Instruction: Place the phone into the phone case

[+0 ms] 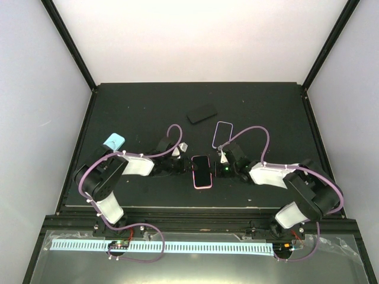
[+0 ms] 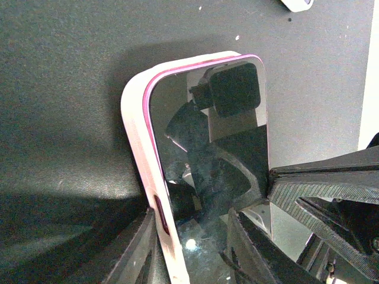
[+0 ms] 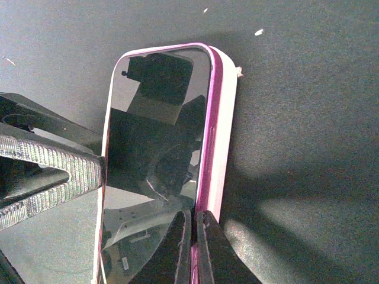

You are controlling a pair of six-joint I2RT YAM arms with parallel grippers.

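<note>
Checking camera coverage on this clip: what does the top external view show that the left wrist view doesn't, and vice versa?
Top only: a dark phone-sized slab, a light blue case-like item, and the clear purple-rimmed case whole. Left wrist only: a side button and reflections in the screen. Both: the magenta-edged phone with its pale case around it, on the dark table.

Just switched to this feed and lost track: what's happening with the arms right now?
Both arms are working on the phone lying between them, which already sits in its pale pink case. The left gripper straddles one long edge; the right gripper, shut, rests its fingertips on the opposite edge. Whether the phone is fully snapped in is unclear.
</note>
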